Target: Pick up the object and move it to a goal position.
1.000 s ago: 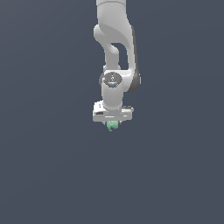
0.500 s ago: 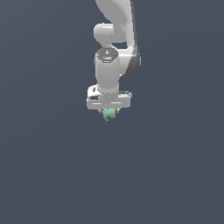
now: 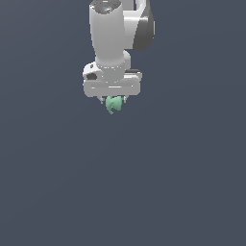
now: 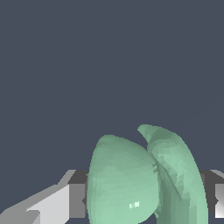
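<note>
The object point(image 3: 114, 104) is a small mint-green lumpy piece with curved flanges. It hangs just under the white hand of the arm, high in the exterior view. My gripper point(image 3: 113, 101) is shut on it, and its short fingers are mostly hidden behind the hand's body. In the wrist view the object point(image 4: 144, 179) fills the space between the two fingers point(image 4: 57, 204), its two rounded lobes bulging past them.
A plain dark blue-grey background surrounds the arm in both views. The white arm point(image 3: 113, 33) rises out of the exterior view's upper edge.
The arm has risen with the object and come closer to the exterior camera, so hand and object now sit higher and look larger. The grip on the object has stayed the same.
</note>
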Robot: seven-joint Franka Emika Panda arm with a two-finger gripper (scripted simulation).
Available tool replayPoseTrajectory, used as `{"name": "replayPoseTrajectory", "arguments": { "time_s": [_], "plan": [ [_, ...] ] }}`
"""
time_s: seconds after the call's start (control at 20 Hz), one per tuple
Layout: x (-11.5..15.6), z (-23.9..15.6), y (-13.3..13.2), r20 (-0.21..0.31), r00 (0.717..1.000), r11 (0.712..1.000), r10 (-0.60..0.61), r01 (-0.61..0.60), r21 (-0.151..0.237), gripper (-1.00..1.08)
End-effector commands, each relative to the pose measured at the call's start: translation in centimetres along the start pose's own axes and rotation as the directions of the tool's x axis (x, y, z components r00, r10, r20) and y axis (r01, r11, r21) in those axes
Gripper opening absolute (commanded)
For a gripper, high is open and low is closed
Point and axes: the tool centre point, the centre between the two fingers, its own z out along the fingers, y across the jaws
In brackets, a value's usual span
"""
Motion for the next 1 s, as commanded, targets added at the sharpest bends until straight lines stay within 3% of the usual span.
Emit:
{"name": "replayPoseTrajectory", "arguments": {
  "time_s": [0.0, 0.6, 0.95],
  "plan": [
    [-0.6, -2.7, 0.5, 0.001, 1.0, 1.0, 0.0, 0.0, 0.0, -1.0],
    [-2.7, -15.1, 3.1, 0.001, 1.0, 1.0, 0.0, 0.0, 0.0, -1.0],
    [-3.3, -20.2, 4.1, 0.002, 1.0, 1.0, 0.0, 0.0, 0.0, -1.0]
  ]
}}
